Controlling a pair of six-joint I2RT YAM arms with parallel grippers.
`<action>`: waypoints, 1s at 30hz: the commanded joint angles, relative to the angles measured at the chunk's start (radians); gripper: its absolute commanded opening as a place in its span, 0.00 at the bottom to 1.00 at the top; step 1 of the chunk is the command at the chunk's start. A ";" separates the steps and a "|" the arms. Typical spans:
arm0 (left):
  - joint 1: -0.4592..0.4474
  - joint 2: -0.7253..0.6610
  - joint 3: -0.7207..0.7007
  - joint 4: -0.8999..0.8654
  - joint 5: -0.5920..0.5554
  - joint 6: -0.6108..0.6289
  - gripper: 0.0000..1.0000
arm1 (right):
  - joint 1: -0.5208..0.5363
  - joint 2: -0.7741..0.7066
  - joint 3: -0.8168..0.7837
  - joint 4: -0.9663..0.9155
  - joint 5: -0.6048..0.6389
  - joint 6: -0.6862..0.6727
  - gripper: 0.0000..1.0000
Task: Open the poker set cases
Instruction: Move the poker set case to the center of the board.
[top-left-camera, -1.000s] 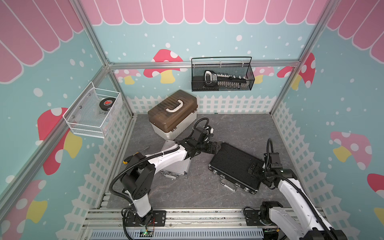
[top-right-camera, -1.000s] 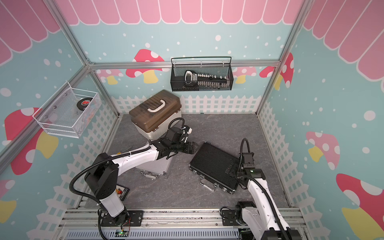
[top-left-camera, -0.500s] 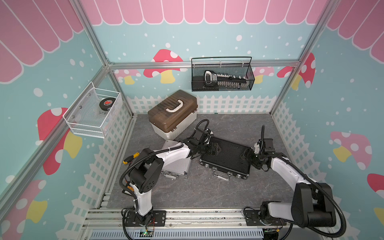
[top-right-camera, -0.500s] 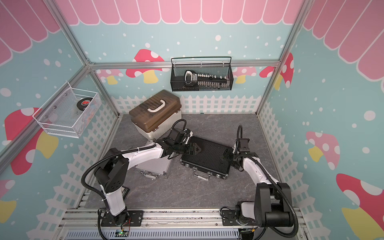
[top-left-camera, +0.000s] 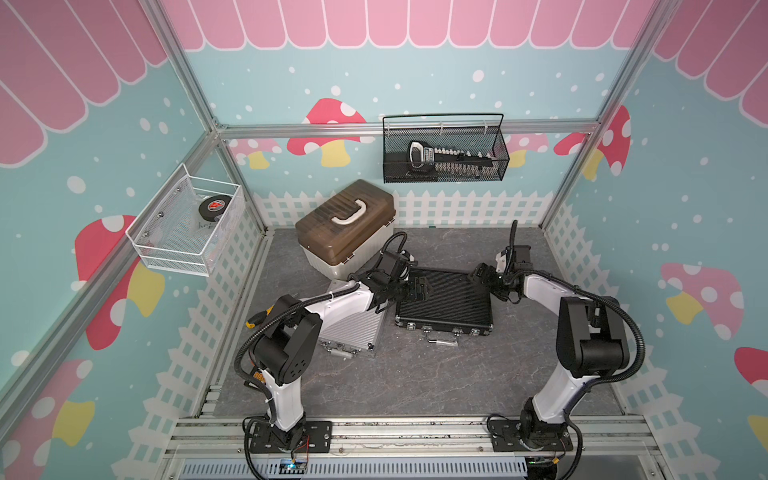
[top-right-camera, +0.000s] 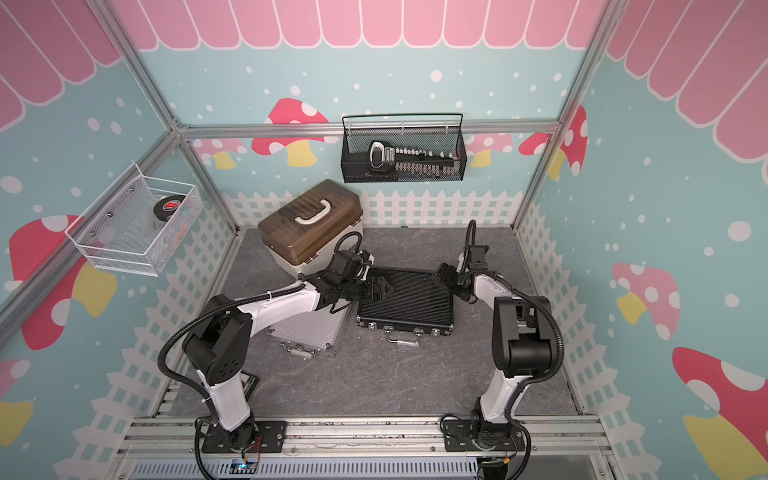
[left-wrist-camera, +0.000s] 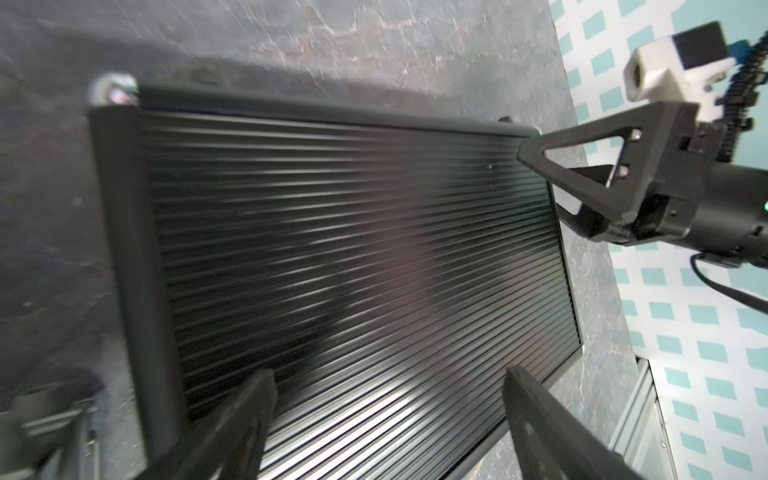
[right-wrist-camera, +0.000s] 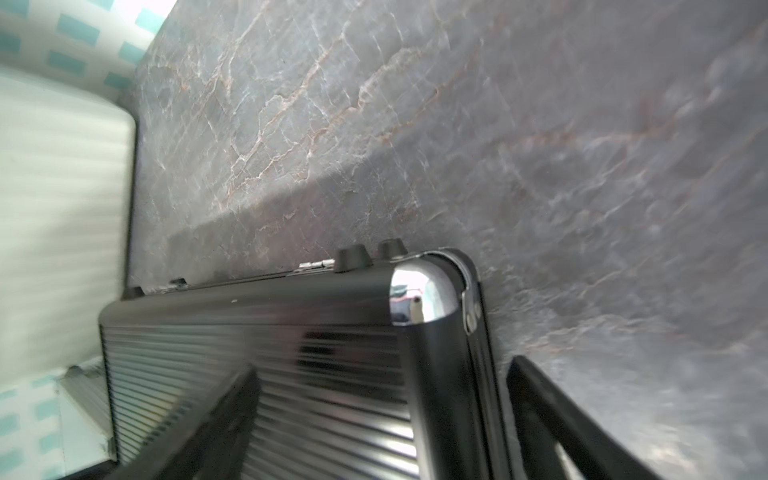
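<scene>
At the middle of the grey marbled counter (top-left-camera: 415, 374), the black poker case (top-left-camera: 444, 299), flat, lid down, ribs running side to side in both top views. Along its near edge, toward the arm bases, chrome latches and a chrome handle (top-left-camera: 442, 340) lying out on the counter.

Just left of it, the silver poker case (top-left-camera: 353, 328), smaller, also flat and shut, partly hidden under the left arm (top-left-camera: 332, 303), latches on its near edge. Touching the black case or merely close beside it: impossible to tell. Behind the silver one, toward the back-left corner, a cream box (top-left-camera: 345, 224) with brown translucent lid and white handle.

Low over the black lid near its back-left corner, the left gripper (top-left-camera: 420, 289), fingers (left-wrist-camera: 241, 419) released and spread wide, only ribbed lid between them. Contact with the lid: impossible to tell.

At the back-right corner of the same case, the right gripper (top-left-camera: 478, 274), fingers (right-wrist-camera: 216, 424) likewise released and wide apart, straddling the chrome corner cap (right-wrist-camera: 419, 295): 1 finger over the lid, the other out past the side wall above the counter, a sliver of gap visible beside the wall.

On the back wall, a black wire basket (top-left-camera: 444, 149). On the left wall, a white wire basket (top-left-camera: 187, 245).
</scene>
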 joint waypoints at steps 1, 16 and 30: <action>0.003 -0.103 -0.019 0.000 -0.093 0.009 0.88 | -0.014 -0.092 0.044 -0.109 0.143 -0.064 0.99; 0.011 -0.131 -0.106 -0.008 -0.133 -0.009 0.89 | 0.189 -0.693 -0.424 -0.211 0.049 0.028 0.72; 0.009 -0.078 -0.144 0.019 -0.114 -0.074 0.89 | 0.390 -0.757 -0.770 0.265 0.001 0.273 0.58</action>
